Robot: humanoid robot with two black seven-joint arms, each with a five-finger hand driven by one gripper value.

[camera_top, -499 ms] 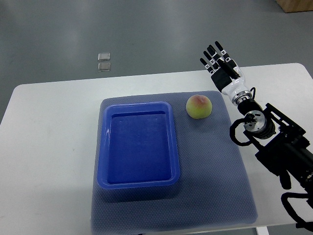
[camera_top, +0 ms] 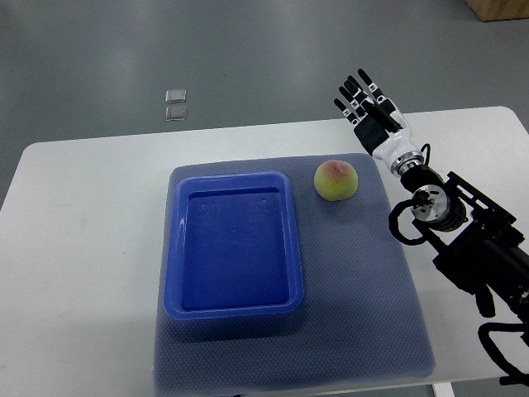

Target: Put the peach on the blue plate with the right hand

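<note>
One peach (camera_top: 335,179), one blue plate (camera_top: 233,246), one mat (camera_top: 364,289), one hand (camera_top: 369,106), two floor tiles (camera_top: 175,105).

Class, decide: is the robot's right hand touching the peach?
Apart. The top view shows bare mat between the right hand, fingers spread, and the peach.

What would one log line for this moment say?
right hand: open, apart from peach | peach: on mat beside plate | plate: empty

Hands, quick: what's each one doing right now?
Right hand: open, fingers straight, holding nothing, up beyond the peach.
Left hand: not in the picture.
</note>
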